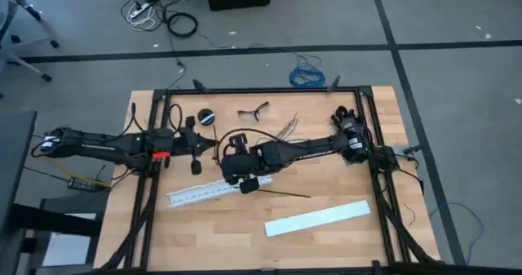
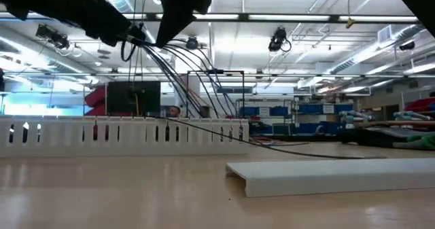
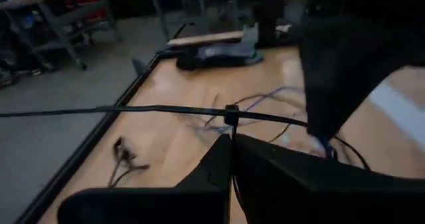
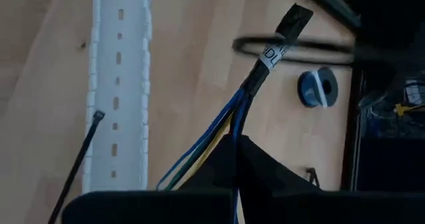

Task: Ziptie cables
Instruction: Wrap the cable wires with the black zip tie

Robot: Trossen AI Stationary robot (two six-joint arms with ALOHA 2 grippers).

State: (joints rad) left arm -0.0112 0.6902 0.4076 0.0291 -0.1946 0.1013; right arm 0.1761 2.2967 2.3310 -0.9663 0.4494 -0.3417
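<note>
The cables (image 4: 246, 98) are a bunch of thin blue, yellow and dark wires with a white label near one end. My right gripper (image 4: 234, 136) is shut on them above the table's middle (image 1: 228, 159). In the low view they droop from the grippers to the table (image 2: 197, 86). A black zip tie (image 3: 133, 109) crosses the bunch near the label, and my left gripper (image 3: 232, 139) is shut on it, just left of my right gripper. Below them the white slotted strip (image 1: 204, 193) lies flat on the table. My left gripper pinches the zip tie between its two fingertips just under the small square head (image 3: 230, 114). The fingers lie across the strap, which runs nearly level to the left and curves down to the right, clear of the table. My right gripper pinches the cable bunch between its two fingers a short way behind the labelled end (image 4: 269, 54). The fingers lie along the wires. The labelled end sticks out past the fingertips, clear of the table, and the rest trails down onto the wood (image 1: 287, 128).
A white flat cover (image 1: 318, 218) lies near the front right. A second loose zip tie (image 1: 281, 193) lies beside the strip. A blue-and-white roll (image 1: 206, 116) and a pair of glasses (image 1: 253, 110) sit toward the far edge. A black frame (image 1: 261, 90) borders the table.
</note>
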